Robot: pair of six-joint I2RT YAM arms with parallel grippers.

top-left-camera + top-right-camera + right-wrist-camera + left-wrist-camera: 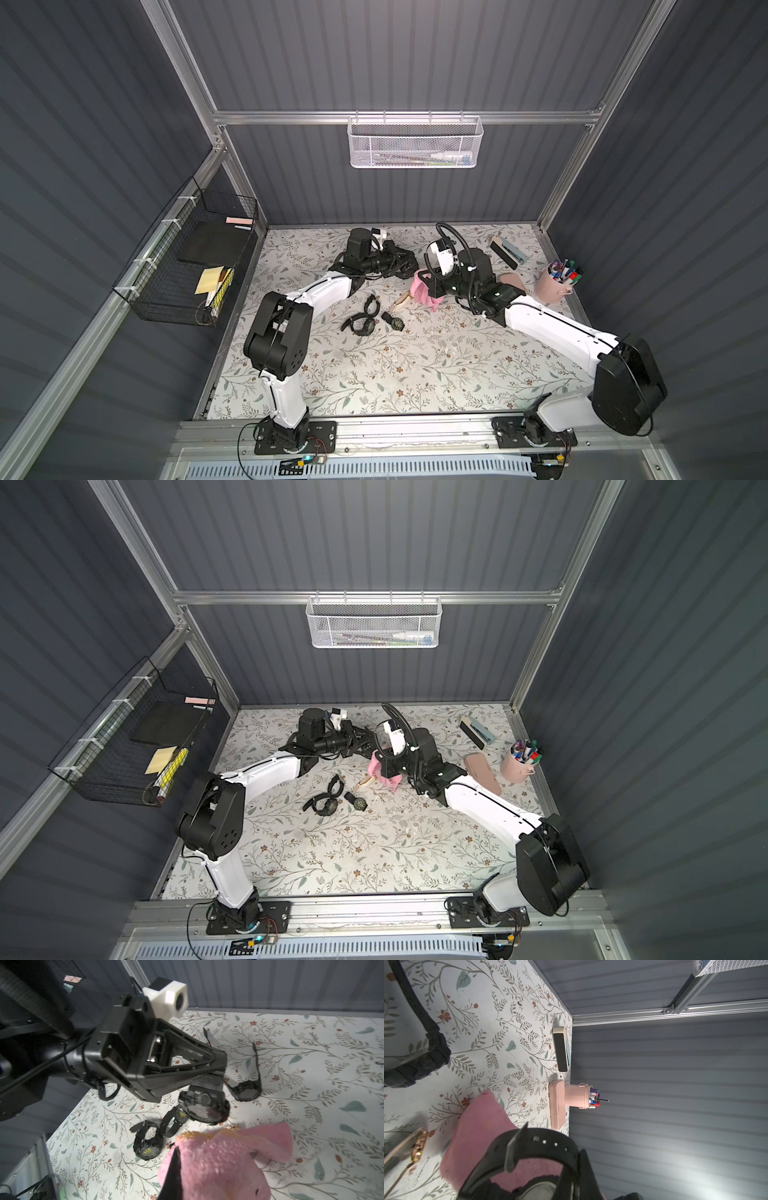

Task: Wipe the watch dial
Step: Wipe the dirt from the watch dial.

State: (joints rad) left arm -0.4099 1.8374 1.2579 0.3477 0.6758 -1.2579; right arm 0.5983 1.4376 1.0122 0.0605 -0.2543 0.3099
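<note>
A black watch (204, 1104) hangs in the air over the back middle of the table, and my left gripper (209, 1077) is shut on its strap (544, 1142). Its dial (204, 1113) tilts down toward the pink cloth (226, 1159). My right gripper (214, 1164) is shut on that cloth, one black finger (174, 1169) showing beside it. The cloth's top edge sits just under the dial; contact cannot be told. In both top views the two grippers meet, the left gripper (409, 264) beside the cloth (420, 291) and the right gripper (428, 286).
Other black watches (361, 325) (395, 322) and a gold-cased watch (402, 300) lie in front of the grippers. A pink pen cup (555, 283), pink case (510, 281) and eraser block (508, 250) stand at the back right. A wire basket (187, 266) hangs on the left wall.
</note>
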